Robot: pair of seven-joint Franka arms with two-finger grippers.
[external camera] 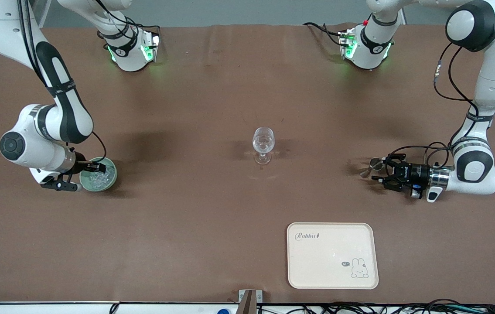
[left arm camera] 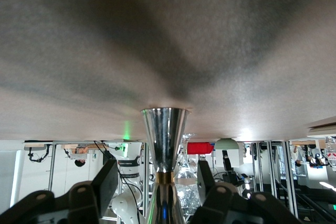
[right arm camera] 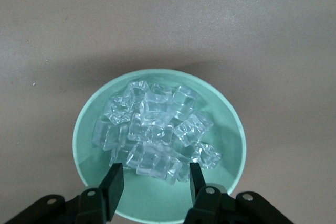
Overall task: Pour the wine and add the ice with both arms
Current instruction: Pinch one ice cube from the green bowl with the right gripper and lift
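A green bowl [external camera: 110,176] holds the ice [external camera: 100,178], a heap of clear cubes, toward the right arm's end of the table. My right gripper [external camera: 91,171] hangs over the bowl, open and empty. In the right wrist view the gripper [right arm camera: 156,170] spans the edge of the ice [right arm camera: 157,129] in the bowl [right arm camera: 231,135]. A clear wine glass [external camera: 263,144] stands upright mid-table. My left gripper [external camera: 380,172] lies level and low, open around a silver jigger [external camera: 376,164]. In the left wrist view the jigger [left arm camera: 164,145] stands between the fingers [left arm camera: 106,182], with gaps on both sides.
A cream tray [external camera: 330,261] with a rabbit print lies nearer the front camera than the glass, toward the left arm's end. Both arm bases [external camera: 131,50] stand along the table's edge by the robots. The wine glass also shows past the jigger in the left wrist view [left arm camera: 187,179].
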